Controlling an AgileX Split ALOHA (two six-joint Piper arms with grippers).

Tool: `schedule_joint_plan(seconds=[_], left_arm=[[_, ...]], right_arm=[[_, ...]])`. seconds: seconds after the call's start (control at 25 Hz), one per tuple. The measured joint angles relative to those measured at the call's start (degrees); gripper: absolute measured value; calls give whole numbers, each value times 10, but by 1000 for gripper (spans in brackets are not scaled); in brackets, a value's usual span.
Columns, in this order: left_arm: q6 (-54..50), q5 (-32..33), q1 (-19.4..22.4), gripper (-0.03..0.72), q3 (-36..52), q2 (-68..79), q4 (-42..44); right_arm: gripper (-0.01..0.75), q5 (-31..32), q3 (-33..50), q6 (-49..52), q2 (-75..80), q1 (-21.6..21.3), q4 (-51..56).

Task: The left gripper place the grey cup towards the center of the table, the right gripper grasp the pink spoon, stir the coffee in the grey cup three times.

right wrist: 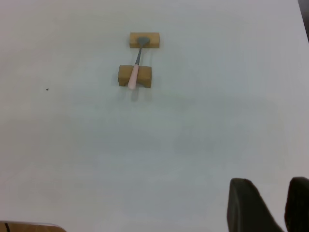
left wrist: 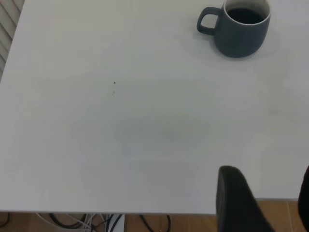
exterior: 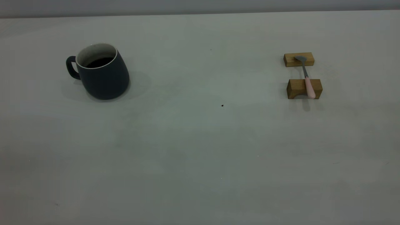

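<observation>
One grey cup [exterior: 101, 73] of coffee [exterior: 100, 62] stands upright at the far left of the table [exterior: 200, 150], its handle turned outward to the left, well apart from everything else. At the far right, one pink spoon [exterior: 307, 78] lies bridged across two wooden blocks [exterior: 304, 88], bowl on the farther block, pink handle over the nearer one and jutting slightly past it.

Neither arm appears in the exterior view. The left gripper [left wrist: 263, 203] hangs back over the near table edge, its fingers spread with nothing between them, the cup far ahead of it. The right gripper [right wrist: 270, 205] likewise sits back, a narrower gap showing between its fingers, also empty, the spoon and blocks well ahead.

By the look of it, the task has not begun: the cup is untouched and off-centre. The opening step falls to the left arm, which would need to reach across to the cup, take a firm hold and bring it toward the middle without slopping the coffee. Only then does the spoon come into play.
</observation>
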Motion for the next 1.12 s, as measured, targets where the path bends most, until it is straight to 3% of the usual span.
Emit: schedule_joint_plan(seconds=[0.48, 0.64, 0.84, 0.96, 1.12], left_arm=[[-14, 0, 0, 388, 0, 21, 0], [-19, -13, 0, 388, -16, 137, 0], [17, -83, 0, 392, -79, 333, 19], [92, -129, 0, 443, -131, 453, 25], [204, -155, 0, 584, -225, 621, 19]], right_arm=[[238, 0, 0, 0, 0, 0, 0], [238, 0, 0, 0, 0, 0, 0], [238, 0, 0, 0, 0, 0, 0], [238, 0, 0, 0, 0, 0, 0], [238, 0, 0, 0, 0, 0, 0]])
